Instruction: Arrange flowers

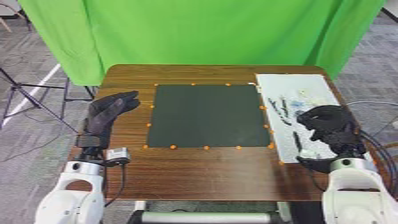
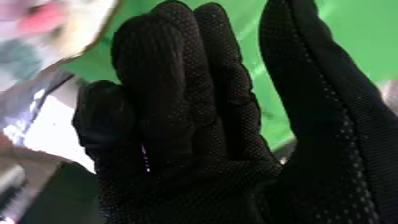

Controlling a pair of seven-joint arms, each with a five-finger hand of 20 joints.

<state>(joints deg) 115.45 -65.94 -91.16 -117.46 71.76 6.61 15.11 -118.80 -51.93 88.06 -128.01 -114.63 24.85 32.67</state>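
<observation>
Strips [image 1: 285,108], dark, on white sheet [image 1: 282,82], beside right hand [image 1: 330,121], fingers together (thumb apart)

Lab-like room: green backdrop [image 1: 218,37], tripod [image 1: 16,87], grey carpet [image 1: 27,182]

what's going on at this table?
Flower arranging, by the task line. The right robot hand, fingers curled and thumb apart, is over the white sheet on the right, where dark slender pieces lie. It doesn't appear to grip anything. The left robot hand is mostly closed at the table's left side, apart from the dark mat in the middle. Can't make out individual flowers.
</observation>
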